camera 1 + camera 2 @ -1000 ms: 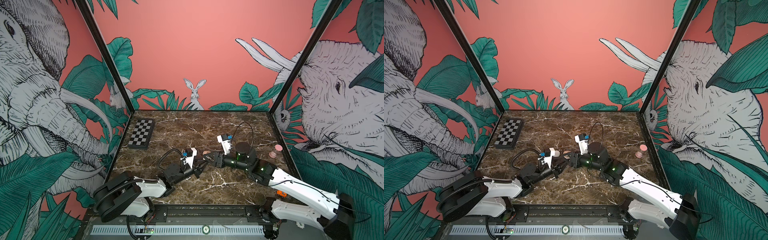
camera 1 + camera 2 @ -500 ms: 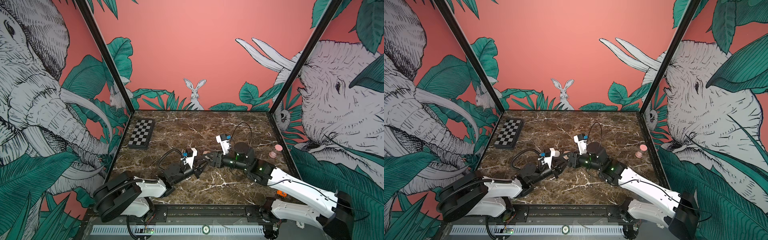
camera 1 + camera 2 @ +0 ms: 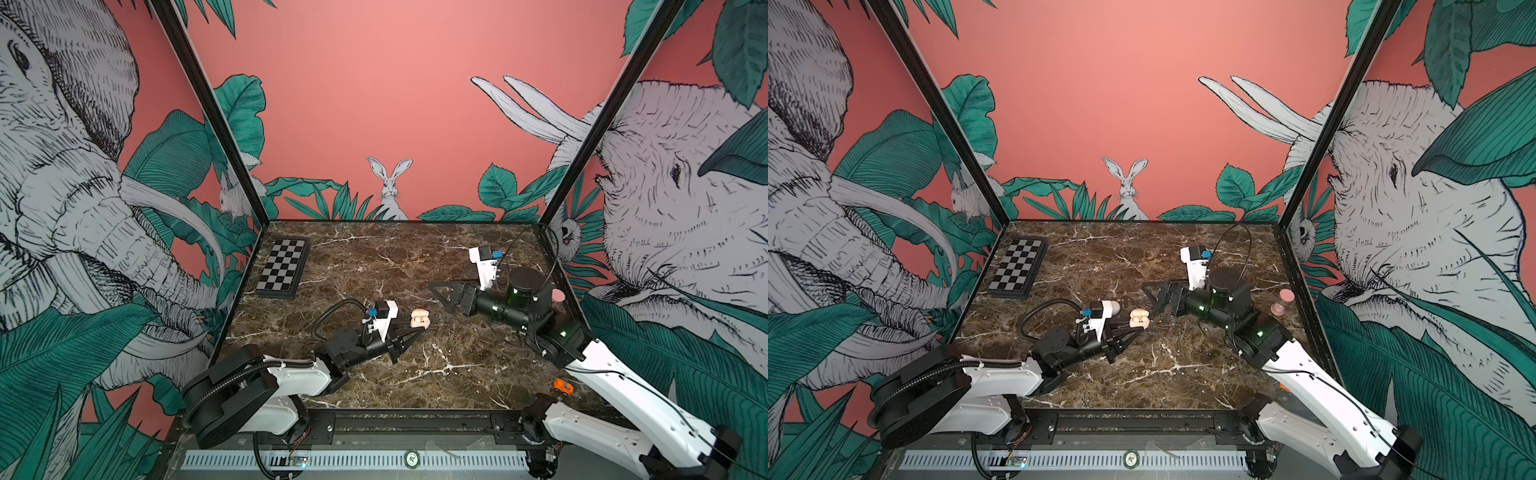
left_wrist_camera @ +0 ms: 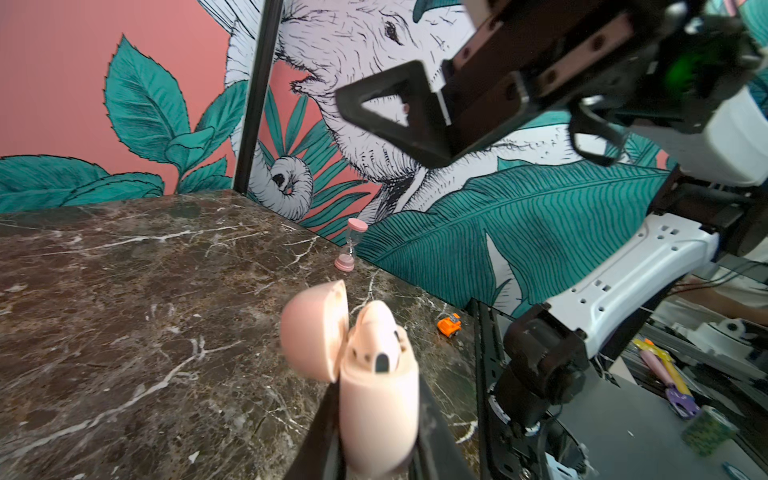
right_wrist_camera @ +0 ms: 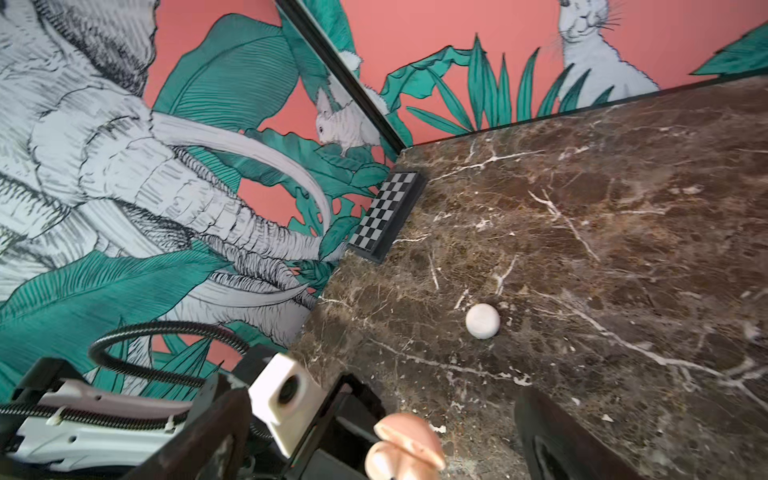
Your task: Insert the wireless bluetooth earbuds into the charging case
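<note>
My left gripper (image 3: 415, 329) (image 4: 376, 419) is shut on the pink charging case (image 3: 419, 319) (image 3: 1139, 319) (image 4: 376, 399), holding it by its body well above the marble near the middle. Its lid (image 4: 316, 328) is hinged open. An earbud (image 4: 376, 328) stands in the case as a pinkish bulb; whether both earbuds sit inside I cannot tell. My right gripper (image 3: 445, 294) (image 3: 1156, 296) (image 5: 380, 401) hangs open and empty to the right of the case, apart from it. In the right wrist view the open case (image 5: 405, 449) lies between its spread fingers (image 5: 548, 440).
A small white round case (image 5: 482, 321) (image 3: 1112, 307) lies on the marble beside the left wrist. A chessboard (image 3: 284, 274) (image 3: 1017, 272) sits far left. A pink hourglass (image 3: 557, 297) (image 4: 351, 245) stands by the right wall, and an orange toy car (image 3: 563, 386) sits near right.
The right gripper has opened wide and drawn back to the right, away from the case. The left gripper still holds the case in the same place.
</note>
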`<action>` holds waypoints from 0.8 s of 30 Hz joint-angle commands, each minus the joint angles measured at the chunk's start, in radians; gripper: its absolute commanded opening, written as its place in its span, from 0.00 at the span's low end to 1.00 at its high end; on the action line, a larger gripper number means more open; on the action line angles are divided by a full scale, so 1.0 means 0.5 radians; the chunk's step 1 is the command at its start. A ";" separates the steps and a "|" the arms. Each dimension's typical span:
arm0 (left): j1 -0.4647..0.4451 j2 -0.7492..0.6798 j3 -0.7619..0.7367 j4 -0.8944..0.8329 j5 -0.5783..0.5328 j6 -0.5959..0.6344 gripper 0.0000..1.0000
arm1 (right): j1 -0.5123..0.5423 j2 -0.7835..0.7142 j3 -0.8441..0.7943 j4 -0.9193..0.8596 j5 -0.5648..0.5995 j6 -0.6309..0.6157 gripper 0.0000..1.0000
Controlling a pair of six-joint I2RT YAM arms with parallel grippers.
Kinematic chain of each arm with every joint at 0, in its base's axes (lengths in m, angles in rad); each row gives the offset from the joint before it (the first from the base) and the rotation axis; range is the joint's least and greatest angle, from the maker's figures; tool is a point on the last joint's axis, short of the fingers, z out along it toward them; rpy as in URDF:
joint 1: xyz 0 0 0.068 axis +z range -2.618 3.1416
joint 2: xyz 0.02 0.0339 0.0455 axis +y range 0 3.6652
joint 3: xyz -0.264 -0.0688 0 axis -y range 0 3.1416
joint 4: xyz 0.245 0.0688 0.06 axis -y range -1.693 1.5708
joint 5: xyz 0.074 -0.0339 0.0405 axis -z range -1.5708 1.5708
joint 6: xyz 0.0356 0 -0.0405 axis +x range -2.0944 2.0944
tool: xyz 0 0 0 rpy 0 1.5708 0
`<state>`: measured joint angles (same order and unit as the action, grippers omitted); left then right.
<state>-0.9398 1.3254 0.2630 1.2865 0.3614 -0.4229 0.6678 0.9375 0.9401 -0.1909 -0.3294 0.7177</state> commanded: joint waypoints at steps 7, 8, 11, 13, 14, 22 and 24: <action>-0.004 -0.002 0.075 0.220 0.192 -0.133 0.00 | -0.048 0.079 -0.261 0.550 -0.539 0.262 0.98; -0.004 0.005 0.078 0.222 0.194 -0.142 0.00 | -0.050 0.089 -0.275 0.581 -0.577 0.276 0.98; -0.004 0.030 0.089 0.230 0.194 -0.155 0.00 | -0.050 0.150 -0.308 0.728 -0.760 0.378 0.98; -0.004 0.045 0.100 0.231 0.197 -0.155 0.00 | -0.047 0.182 -0.342 0.857 -0.875 0.457 0.98; -0.006 0.046 0.103 0.234 0.190 -0.156 0.00 | -0.044 0.191 -0.361 0.916 -0.913 0.496 0.98; -0.004 0.093 0.089 0.231 0.089 -0.123 0.00 | -0.013 0.199 -0.338 0.937 -1.142 0.543 0.98; -0.006 0.097 0.074 0.232 0.023 -0.129 0.00 | -0.012 0.148 -0.337 0.916 -1.173 0.530 0.98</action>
<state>-0.9405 1.3670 0.2932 1.3655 0.4252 -0.4820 0.6518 1.0477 0.7509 0.2199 -0.8227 0.9768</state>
